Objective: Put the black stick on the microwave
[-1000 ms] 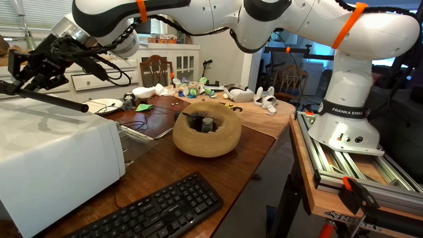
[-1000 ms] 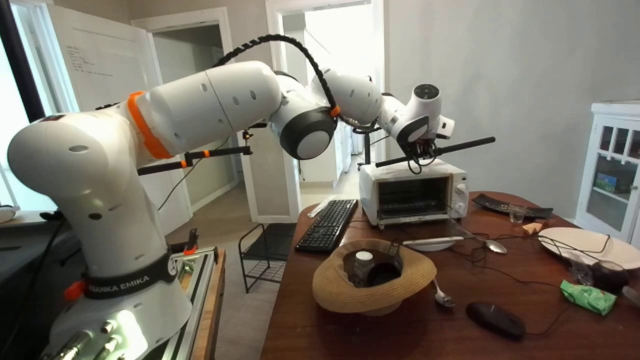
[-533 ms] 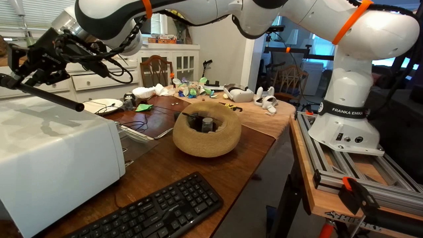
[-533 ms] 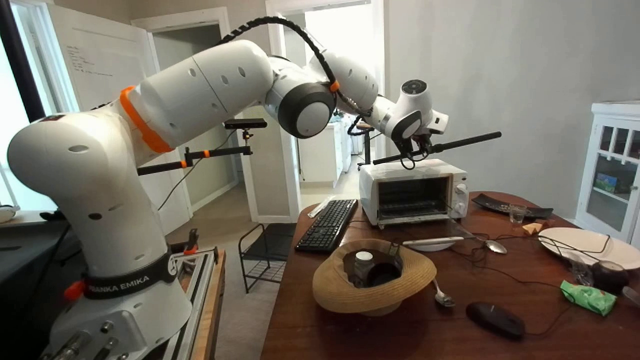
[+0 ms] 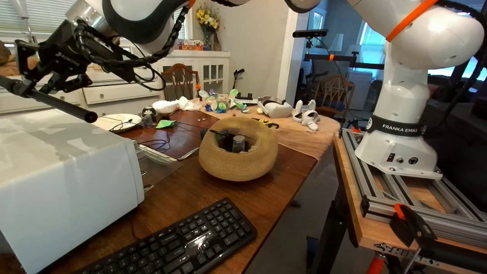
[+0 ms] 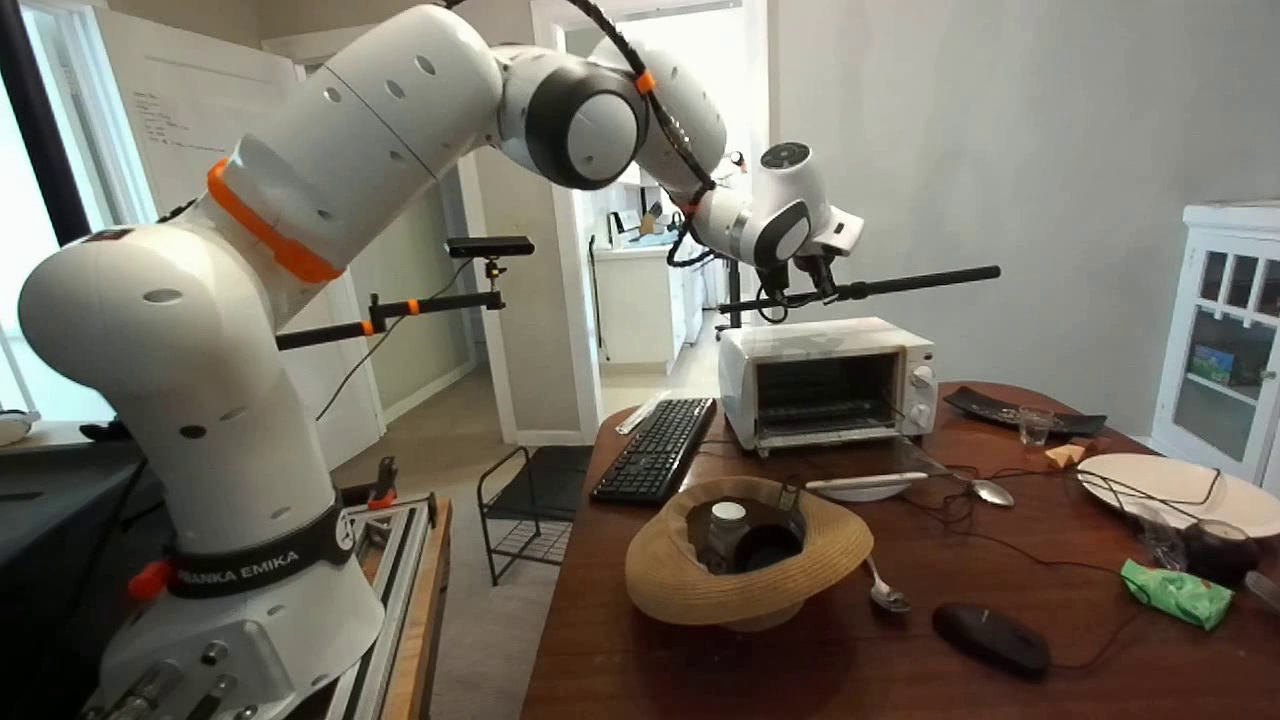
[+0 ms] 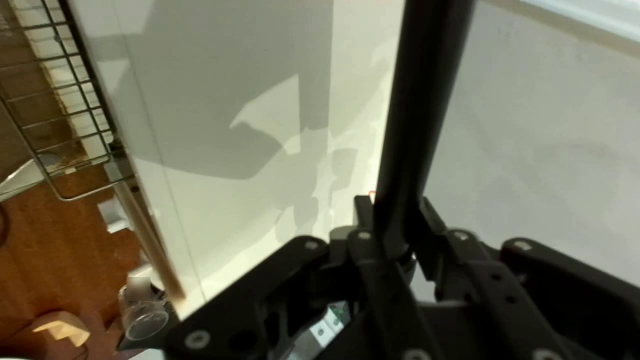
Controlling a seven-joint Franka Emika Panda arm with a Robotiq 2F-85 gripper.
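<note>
Gripper [image 7: 397, 222] clamped on the black stick [image 6: 930, 282], jaws tight to both sides; in the wrist view the stick points to 12 o'clock. Stick held above the white toaster oven [image 5: 76, 171], a gap between it and the top. In an exterior view, clock centred on the oven: stick lies roughly along the 9-to-3 line; black computer keyboard [image 6: 655, 455] at 8; upturned straw hat [image 6: 700, 600] at 7, jar with white lid [image 6: 722, 542] inside; black computer mouse [image 6: 990, 640] at 5; green wrapper [image 6: 1180, 597] at 4. Keyboard, hat, mouse, wrapper all on the wooden table [image 6: 880, 670].
</note>
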